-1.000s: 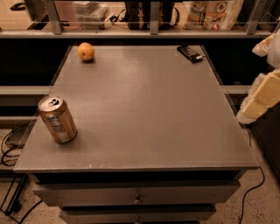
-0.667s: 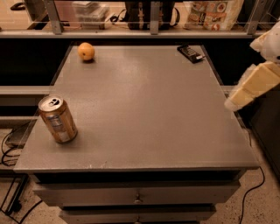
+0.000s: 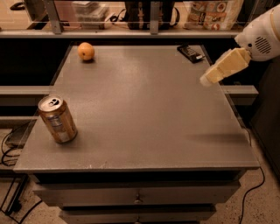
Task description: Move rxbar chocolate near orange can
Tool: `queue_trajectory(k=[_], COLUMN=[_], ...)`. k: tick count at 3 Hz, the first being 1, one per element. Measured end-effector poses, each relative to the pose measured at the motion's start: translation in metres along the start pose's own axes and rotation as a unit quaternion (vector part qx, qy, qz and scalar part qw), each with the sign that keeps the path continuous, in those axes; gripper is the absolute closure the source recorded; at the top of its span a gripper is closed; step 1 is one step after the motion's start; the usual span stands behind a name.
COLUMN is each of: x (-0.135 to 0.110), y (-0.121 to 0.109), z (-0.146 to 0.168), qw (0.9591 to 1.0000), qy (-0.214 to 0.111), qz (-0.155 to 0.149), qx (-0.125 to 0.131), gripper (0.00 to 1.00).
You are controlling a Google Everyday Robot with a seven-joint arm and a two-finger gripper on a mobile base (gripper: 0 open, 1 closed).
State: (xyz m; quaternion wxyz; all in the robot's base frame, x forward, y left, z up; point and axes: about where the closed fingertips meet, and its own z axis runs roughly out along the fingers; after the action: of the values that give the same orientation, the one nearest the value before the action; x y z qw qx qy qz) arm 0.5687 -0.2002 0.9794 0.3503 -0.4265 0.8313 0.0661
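Note:
The rxbar chocolate, a small flat black wrapper, lies at the far right corner of the grey table. The orange can stands upright near the table's front left edge, far from the bar. My gripper, cream-coloured, hangs in the air over the table's right side, a little in front of and to the right of the bar, not touching it. It holds nothing that I can see.
A round orange fruit sits at the far left corner. A shelf with bags and boxes runs behind the table. Drawers are under the tabletop and cables lie on the floor at the left.
My gripper has moved to the left, from beyond the table's right edge to above its right side, closer to the bar. The bar, can and fruit have not moved.

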Motion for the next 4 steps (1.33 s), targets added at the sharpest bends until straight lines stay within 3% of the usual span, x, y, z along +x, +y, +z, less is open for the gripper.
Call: queue_trajectory(k=[2,4], x=[-0.007,-0.035], y=[-0.005,-0.032], z=[0.018,0.086], qw=[0.9998,0.9986], qy=[-0.013,-0.041], qz=[0.012,0.030], qx=[-0.002,-0.010], gripper=[0.00,0.00])
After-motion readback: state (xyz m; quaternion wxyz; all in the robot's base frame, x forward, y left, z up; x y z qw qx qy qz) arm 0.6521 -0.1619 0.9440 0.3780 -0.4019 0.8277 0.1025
